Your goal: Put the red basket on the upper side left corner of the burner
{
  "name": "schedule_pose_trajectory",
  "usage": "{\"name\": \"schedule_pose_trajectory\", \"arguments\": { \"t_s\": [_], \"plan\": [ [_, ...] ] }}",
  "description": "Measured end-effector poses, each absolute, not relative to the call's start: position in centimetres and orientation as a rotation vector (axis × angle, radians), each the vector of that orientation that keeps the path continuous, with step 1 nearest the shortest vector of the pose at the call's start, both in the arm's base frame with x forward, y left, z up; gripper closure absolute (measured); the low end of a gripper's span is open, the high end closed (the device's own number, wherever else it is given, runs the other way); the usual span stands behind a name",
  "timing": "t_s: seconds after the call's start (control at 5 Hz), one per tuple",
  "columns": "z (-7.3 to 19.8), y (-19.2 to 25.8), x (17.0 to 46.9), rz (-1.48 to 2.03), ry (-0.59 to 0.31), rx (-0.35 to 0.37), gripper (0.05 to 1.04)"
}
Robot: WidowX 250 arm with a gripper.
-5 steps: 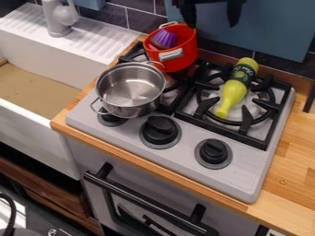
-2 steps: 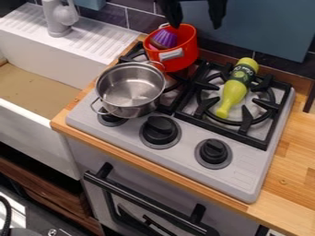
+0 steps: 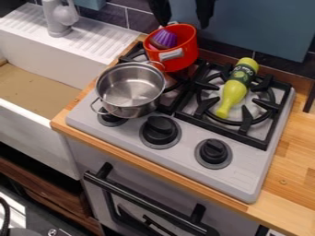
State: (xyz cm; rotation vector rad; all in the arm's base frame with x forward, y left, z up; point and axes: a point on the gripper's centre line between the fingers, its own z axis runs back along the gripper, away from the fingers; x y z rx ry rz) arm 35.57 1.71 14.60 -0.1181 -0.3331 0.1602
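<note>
Camera view: tool (image 3: 184,25) released, fingers parted over the red basket (image 3: 189,45) at upper left of the stove (image 3: 240,168); centre before closing, then lift clear of the steel pot (image 3: 130,91).

It is a kitchen, or a setup built like one: a grey stove (image 3: 237,179) with black burner grates (image 3: 221,130), knobs (image 3: 160,130) and a door handle (image 3: 148,203) below, set in a wooden surface (image 3: 295,161). A white sink (image 3: 37,126) with a tap (image 3: 56,20) lies left, dark tiles (image 3: 142,20) at the far side.
</note>
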Motion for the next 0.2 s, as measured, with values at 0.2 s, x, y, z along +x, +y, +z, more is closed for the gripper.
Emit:
{"name": "schedule_pose_trajectory", "arguments": {
  "t_s": [0.2],
  "plan": [
    [15.03, 1.86, 35.02, 0.142, -0.358, -0.101, 0.085]
  ]
}}
